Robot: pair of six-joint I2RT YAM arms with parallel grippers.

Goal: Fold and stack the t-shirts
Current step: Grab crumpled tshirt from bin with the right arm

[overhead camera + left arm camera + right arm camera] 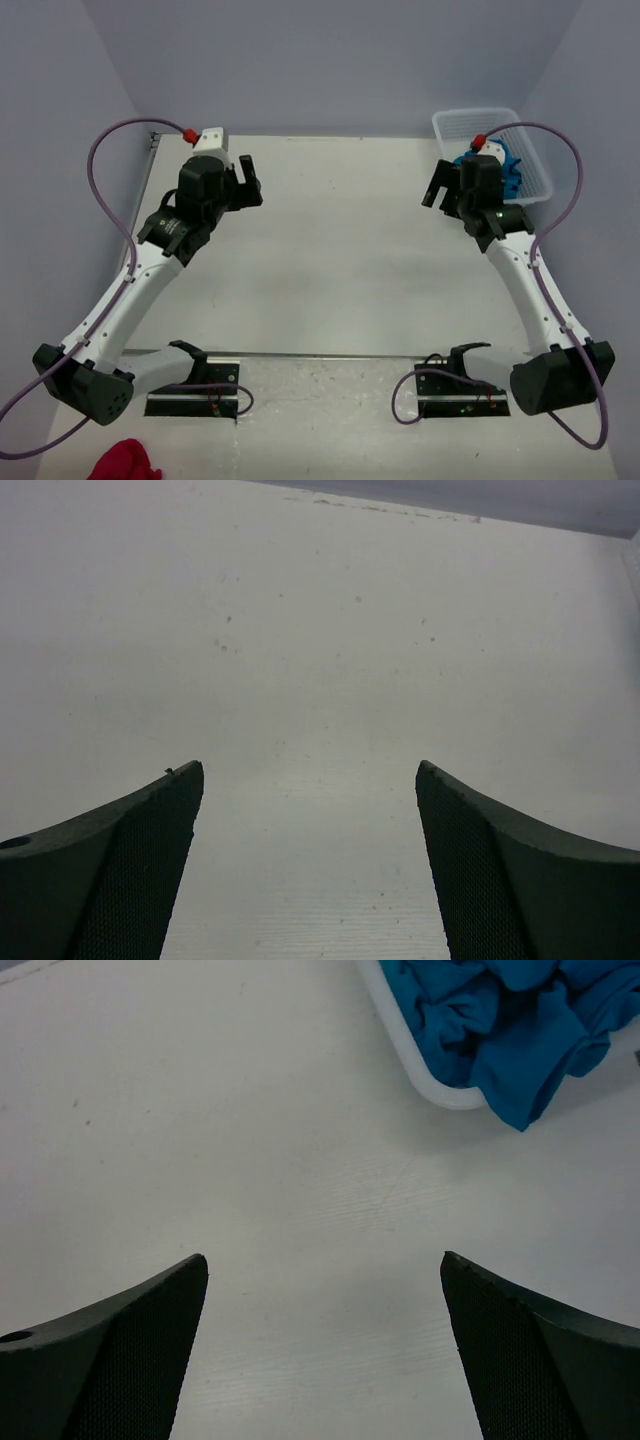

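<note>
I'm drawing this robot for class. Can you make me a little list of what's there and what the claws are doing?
t-shirt: teal-blue, crumpled in the basket, one bit hanging over the rim
basket: see-through plastic, far right corner of the table
left claw: open, holding nothing, over bare table
right claw: open, holding nothing, near the basket
folding: not started

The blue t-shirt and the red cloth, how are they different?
The blue t-shirt sits in the white basket at the far right; the red cloth lies loose at the near left. The blue t-shirt hangs over the basket's rim; the red cloth is partly cut off by the picture's edge. Both are crumpled, not folded.
</note>
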